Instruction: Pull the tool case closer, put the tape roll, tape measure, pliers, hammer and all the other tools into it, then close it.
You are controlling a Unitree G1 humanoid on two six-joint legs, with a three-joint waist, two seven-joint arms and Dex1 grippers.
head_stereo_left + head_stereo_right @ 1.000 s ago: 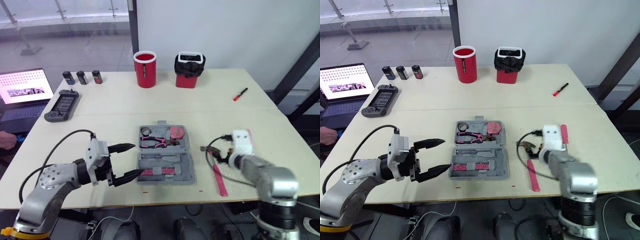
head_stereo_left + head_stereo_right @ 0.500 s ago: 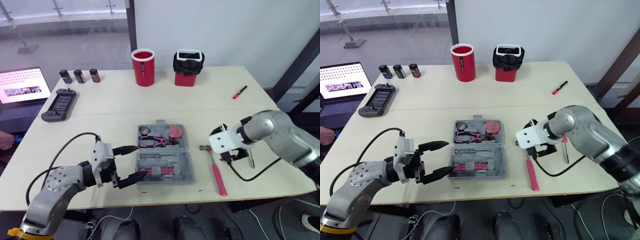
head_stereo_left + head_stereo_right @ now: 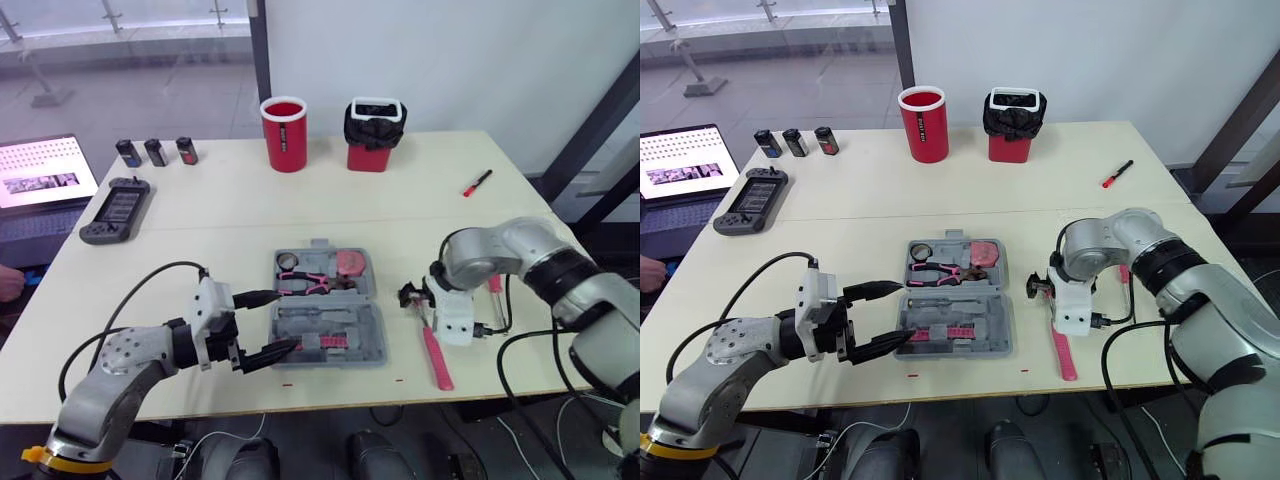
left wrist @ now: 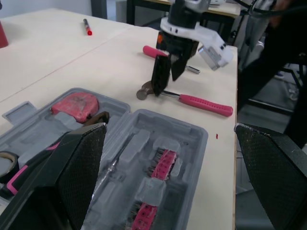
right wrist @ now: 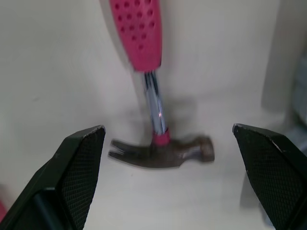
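The grey tool case (image 3: 363, 322) lies open at the table's middle front. Its far half holds a tape roll (image 3: 290, 263), pink pliers (image 3: 310, 284) and a pink tape measure (image 3: 351, 265); the near half holds pink bits (image 4: 159, 167). My left gripper (image 3: 281, 319) is open, its fingertips reaching over the left edge of the near half. The pink-handled hammer (image 3: 436, 356) lies on the table right of the case. My right gripper (image 5: 165, 128) hangs open just above the hammer head (image 5: 160, 151), one finger on each side. A pink-handled screwdriver (image 4: 154, 51) lies just beyond it.
A red marker (image 3: 478, 183) lies far right. A red cup (image 3: 283, 134) and a black-lined red container (image 3: 373, 135) stand at the back. A game controller (image 3: 115, 210), three small cans (image 3: 155, 152) and a laptop (image 3: 45, 180) are at the far left.
My right arm turned its gripper about half round, low by the hammer head. My left gripper crept right, up to the case's left edge.
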